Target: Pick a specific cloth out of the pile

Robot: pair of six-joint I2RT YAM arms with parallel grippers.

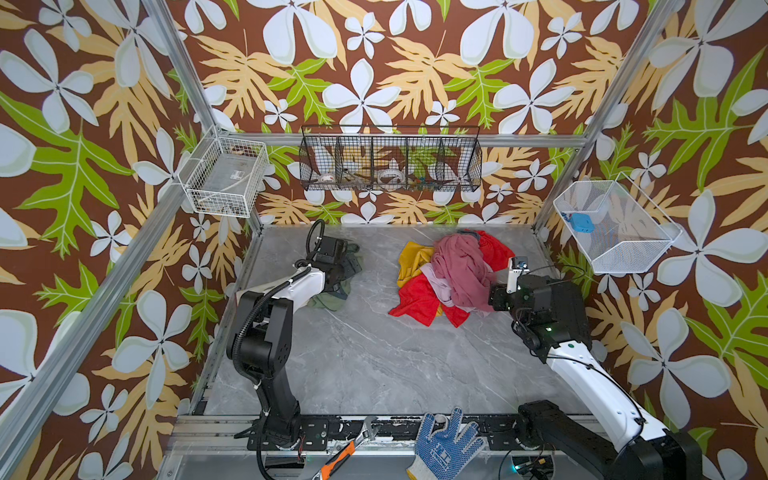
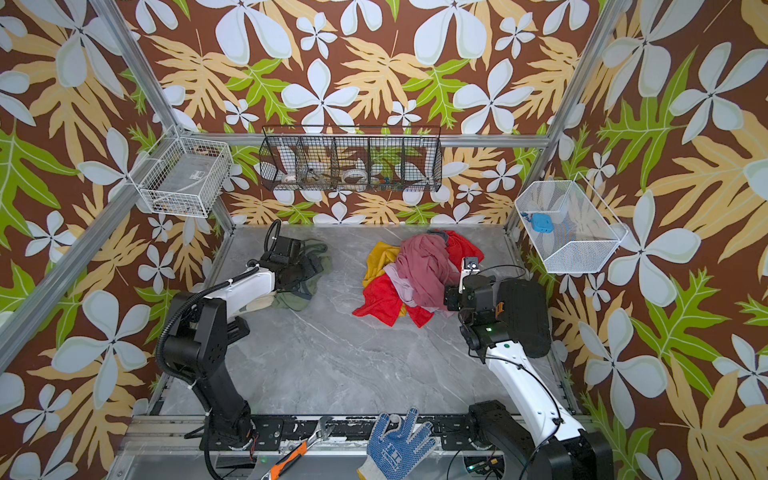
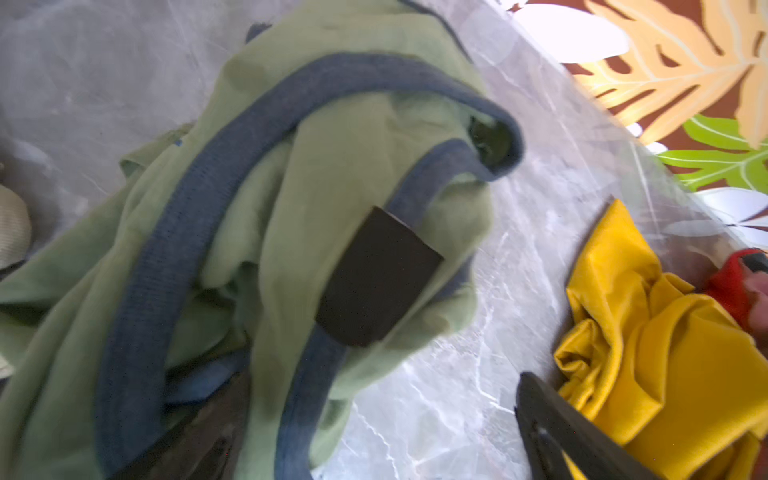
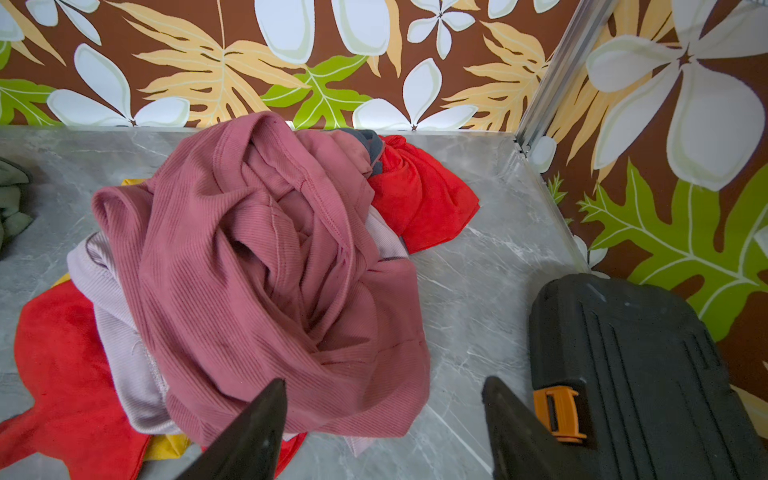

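On the wall, mesh basket with blue item; left gripper spread at the cloth; right gripper spread

Jaws apart on left arm and right arm.

A blue-dotted glove lies near a wrench on the front rail.

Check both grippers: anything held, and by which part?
Nothing is held. The left gripper is open, with the cloth lying loose on the table around one finger. The right gripper is open too, at the edge of the pile.
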